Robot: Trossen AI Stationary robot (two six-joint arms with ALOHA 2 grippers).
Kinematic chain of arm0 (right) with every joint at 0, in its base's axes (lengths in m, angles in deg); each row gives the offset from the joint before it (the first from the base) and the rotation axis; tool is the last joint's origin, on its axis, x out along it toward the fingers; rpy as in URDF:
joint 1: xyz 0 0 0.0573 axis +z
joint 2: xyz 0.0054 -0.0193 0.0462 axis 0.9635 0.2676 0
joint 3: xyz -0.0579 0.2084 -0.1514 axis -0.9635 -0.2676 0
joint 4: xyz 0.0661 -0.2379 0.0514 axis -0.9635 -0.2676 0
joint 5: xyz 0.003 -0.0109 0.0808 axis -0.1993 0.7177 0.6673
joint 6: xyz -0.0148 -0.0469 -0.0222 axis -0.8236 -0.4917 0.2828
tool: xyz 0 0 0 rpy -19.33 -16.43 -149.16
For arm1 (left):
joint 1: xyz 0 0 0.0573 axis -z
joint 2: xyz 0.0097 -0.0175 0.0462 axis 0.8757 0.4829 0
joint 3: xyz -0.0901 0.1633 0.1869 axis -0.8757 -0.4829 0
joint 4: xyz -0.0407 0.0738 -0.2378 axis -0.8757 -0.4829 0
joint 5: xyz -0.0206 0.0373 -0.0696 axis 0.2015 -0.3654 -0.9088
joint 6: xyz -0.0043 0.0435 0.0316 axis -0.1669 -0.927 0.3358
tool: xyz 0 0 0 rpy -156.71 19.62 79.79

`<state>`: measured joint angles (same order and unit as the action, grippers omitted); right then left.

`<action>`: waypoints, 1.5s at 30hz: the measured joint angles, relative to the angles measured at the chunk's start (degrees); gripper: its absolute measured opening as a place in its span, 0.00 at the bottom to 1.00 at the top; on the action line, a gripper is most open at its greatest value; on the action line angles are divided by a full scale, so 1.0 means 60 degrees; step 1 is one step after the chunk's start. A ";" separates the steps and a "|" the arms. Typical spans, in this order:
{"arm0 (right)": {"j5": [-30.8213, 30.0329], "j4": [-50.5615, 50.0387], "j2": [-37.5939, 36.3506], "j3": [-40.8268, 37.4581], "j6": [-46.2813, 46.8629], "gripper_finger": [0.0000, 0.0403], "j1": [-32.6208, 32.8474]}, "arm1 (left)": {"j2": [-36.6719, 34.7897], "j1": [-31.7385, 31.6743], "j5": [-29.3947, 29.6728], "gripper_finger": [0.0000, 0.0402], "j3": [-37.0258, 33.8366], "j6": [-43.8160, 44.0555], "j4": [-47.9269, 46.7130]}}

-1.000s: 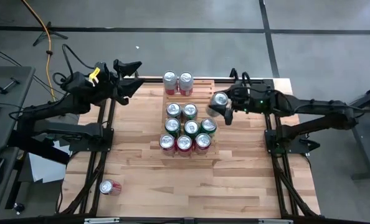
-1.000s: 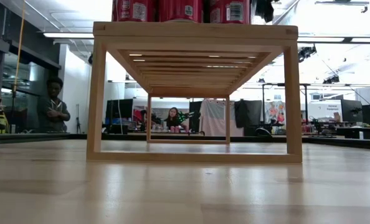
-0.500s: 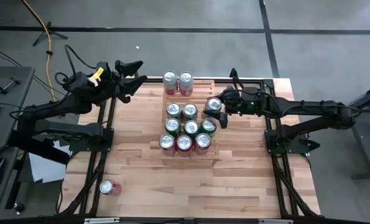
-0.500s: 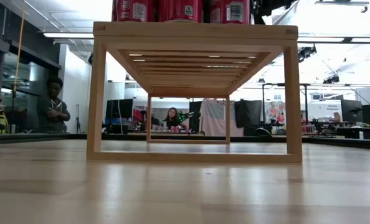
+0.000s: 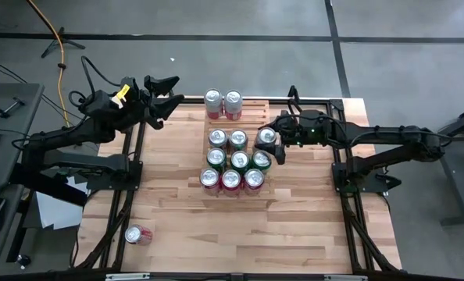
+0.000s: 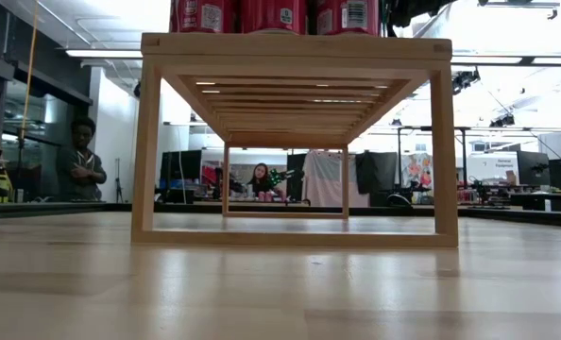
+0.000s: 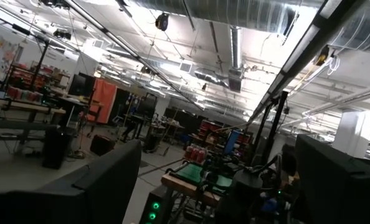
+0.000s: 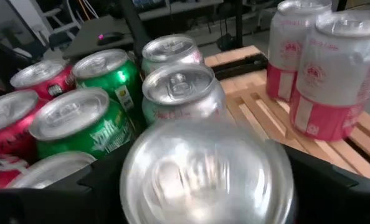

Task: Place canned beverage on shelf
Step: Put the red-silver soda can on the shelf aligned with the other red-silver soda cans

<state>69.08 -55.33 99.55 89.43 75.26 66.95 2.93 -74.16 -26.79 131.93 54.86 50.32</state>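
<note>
The pale-wood slatted shelf (image 5: 251,111) stands mid-table and carries several upright red, green and silver cans (image 5: 231,160). My right gripper (image 5: 273,138) reaches in from the table's right, opening around a silver canned beverage (image 8: 207,171). That can sits at the right end of the shelf's middle row, just behind the green cans (image 8: 79,121). Whether its base rests on the slats is hidden. My left gripper (image 5: 169,92) hangs open above the table's far left corner, holding nothing. The low view shows the shelf frame (image 6: 295,47) with red cans (image 6: 280,14) on top. My right gripper is letting go of the silver can, one finger (image 8: 101,183) on each side of it. The fingers come from the table's right, nearly level and tipped a little down. The can stands upright with its top up.
Two red-and-white cans (image 5: 223,104) stand on the shelf's far tier, close to the silver can. One more can (image 5: 135,234) stands upright near the table's near left corner. Bare tabletop (image 5: 310,226) lies to the near right.
My right gripper has carried the silver can down and a little toward the table's left and near edge, onto the shelf's middle row. The can, tilted a second ago, now stands upright beside the other cans.
</note>
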 joint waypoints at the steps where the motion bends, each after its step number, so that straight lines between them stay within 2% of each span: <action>1: 0.0008 0.0074 -0.0001 0.0001 0.0000 0.79 0.0000 | 0.0000 0.0000 -0.0001 0.83 0.0000 0.0001 0.0000; 16: 0.0105 0.0630 -0.0010 0.0016 0.0020 0.80 0.0000 | 0.0000 0.0000 0.0000 0.83 0.0000 0.0001 0.0000; 21: 0.0097 0.0713 -0.0047 0.0613 -0.0210 0.81 -0.0195 | 0.0000 0.0000 0.0002 0.83 0.0000 -0.0001 -0.0004; 24: 0.0047 0.0244 -0.0239 0.1174 -0.0428 0.81 -0.0330 | 0.0000 0.0000 -0.0001 0.83 0.0000 0.0000 -0.0004; 27: -0.0006 -0.1066 -0.0540 0.1654 -0.0597 0.78 -0.0430 | -0.0040 0.0000 -0.0001 0.83 0.0000 -0.0067 -0.0097; 30: -0.0469 -0.2732 -0.0948 0.1763 -0.0623 0.70 -0.0427 | -0.0115 0.0000 -0.0001 0.83 0.0000 -0.0163 -0.0329; 32: -0.0783 -0.3878 -0.1159 0.1763 -0.0380 0.59 -0.0345 | -0.0166 0.0001 -0.0002 0.83 -0.0004 -0.0168 -0.0551; 35: -0.1312 -0.5185 -0.1299 0.1756 0.0001 0.36 -0.0027 | -0.0247 0.0000 -0.0002 0.83 -0.0004 -0.0247 -0.0843; 38: -0.1881 -0.5667 -0.1240 0.1703 0.0084 0.10 0.0392 | -0.0259 0.0001 -0.0001 0.83 -0.0004 -0.0247 -0.0930; 39: -0.2015 -0.5499 -0.1212 0.1550 0.0099 0.05 0.0510 | -0.0259 0.0002 -0.0001 0.83 -0.0004 -0.0247 -0.0933; 45: -0.2202 -0.4208 -0.1124 0.0225 0.1099 0.04 0.0720 | -0.0259 0.0003 -0.0004 0.83 -0.0004 -0.0251 -0.1005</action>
<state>55.86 -80.57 92.81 90.78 81.85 71.27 1.37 -74.14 -26.81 131.91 53.35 44.29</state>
